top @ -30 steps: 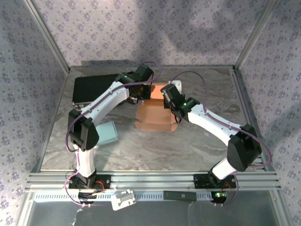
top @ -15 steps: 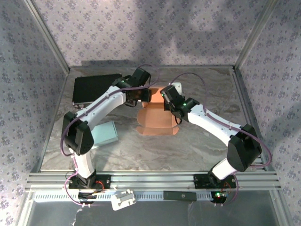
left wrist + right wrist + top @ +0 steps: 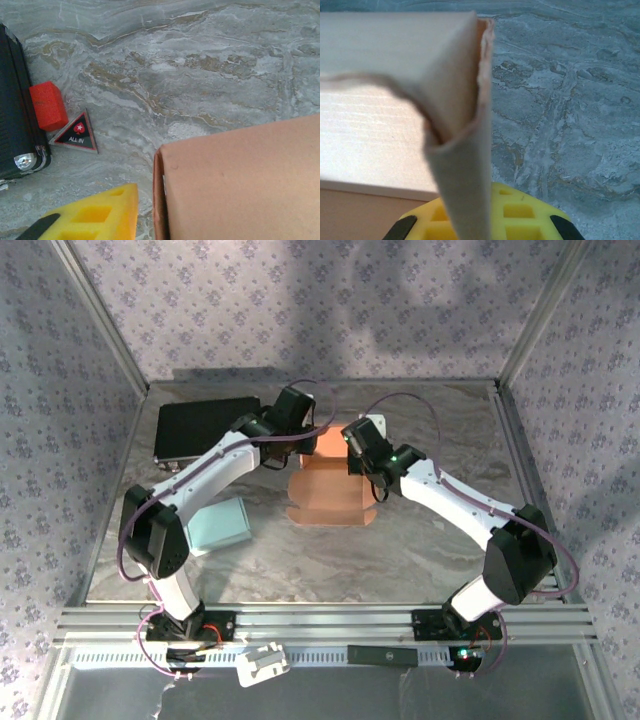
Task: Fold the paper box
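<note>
The orange-brown paper box lies partly folded mid-table, its back wall raised. My left gripper hovers at the box's back left corner. In the left wrist view one yellow finger stands a small gap away from the box's upright wall; the other finger is hidden behind the cardboard. My right gripper is at the back right corner, shut on a folded flap of the box that rises from between its yellow fingers.
A black case lies at the back left, with a red block and a triangular "ALL IN" card beside it. A pale teal pad sits near the left arm. Bare marble table lies in front of the box.
The left arm's elbow swung out to the left and its wrist drew back a little from the box. The left jaws let go of the back wall. The right arm held still.
</note>
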{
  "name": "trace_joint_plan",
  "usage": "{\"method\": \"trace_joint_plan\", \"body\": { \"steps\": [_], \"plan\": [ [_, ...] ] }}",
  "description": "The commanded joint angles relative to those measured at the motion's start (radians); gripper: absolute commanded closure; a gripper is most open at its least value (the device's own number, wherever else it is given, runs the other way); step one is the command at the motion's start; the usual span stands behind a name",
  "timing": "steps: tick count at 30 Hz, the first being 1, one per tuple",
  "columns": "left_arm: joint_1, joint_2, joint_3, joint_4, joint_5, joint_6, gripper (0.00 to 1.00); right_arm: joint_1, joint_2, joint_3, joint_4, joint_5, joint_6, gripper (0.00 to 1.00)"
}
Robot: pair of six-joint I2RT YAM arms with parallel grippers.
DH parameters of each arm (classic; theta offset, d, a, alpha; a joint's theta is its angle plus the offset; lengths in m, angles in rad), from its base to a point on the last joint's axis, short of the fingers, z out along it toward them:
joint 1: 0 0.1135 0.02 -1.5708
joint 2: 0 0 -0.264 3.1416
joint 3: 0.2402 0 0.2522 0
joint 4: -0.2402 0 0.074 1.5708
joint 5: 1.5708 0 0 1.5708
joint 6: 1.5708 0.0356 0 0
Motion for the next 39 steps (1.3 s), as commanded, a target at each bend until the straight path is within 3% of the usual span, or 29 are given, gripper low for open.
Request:
{"method": "trace_joint_plan", "body": {
  "steps": [1,5,10,16,18,19,21,22,27,31,39],
  "plan": [
    [-0.016,-0.033,-0.013,0.08,-0.069,0.021,0.76,-0.002,-0.015,0.033,-0.019,-0.023,0.029,1.0],
    [-0.056,-0.028,-0.028,0.102,-0.219,-0.006,1.0,-0.001,-0.006,0.04,-0.038,-0.018,0.059,1.0],
    [-0.113,0.004,-0.006,0.025,-0.458,-0.099,1.0,-0.001,0.016,0.05,-0.049,-0.028,0.086,1.0],
    [-0.129,-0.001,-0.026,0.01,-0.546,-0.152,1.0,-0.005,0.024,0.059,-0.058,-0.045,0.104,1.0],
    [-0.129,-0.009,-0.032,0.024,-0.53,-0.136,1.0,-0.007,0.025,0.058,-0.058,-0.053,0.105,1.0],
    [-0.128,-0.014,-0.032,0.029,-0.513,-0.123,0.89,-0.008,0.024,0.061,-0.058,-0.055,0.108,1.0],
    [-0.128,-0.031,-0.042,0.047,-0.464,-0.099,0.57,-0.011,0.023,0.063,-0.062,-0.057,0.107,1.0],
    [-0.128,-0.044,-0.055,0.058,-0.432,-0.091,0.48,-0.014,0.023,0.065,-0.062,-0.06,0.107,1.0],
    [-0.126,-0.137,-0.129,0.122,-0.278,-0.059,0.28,-0.025,0.026,0.074,-0.076,-0.071,0.13,1.0],
    [-0.087,-0.171,-0.174,0.142,-0.152,-0.051,0.28,-0.035,0.04,0.086,-0.09,-0.094,0.144,1.0],
    [-0.049,-0.141,-0.202,0.175,-0.136,-0.002,0.51,-0.041,0.047,0.098,-0.098,-0.124,0.157,1.0]
  ]
}}
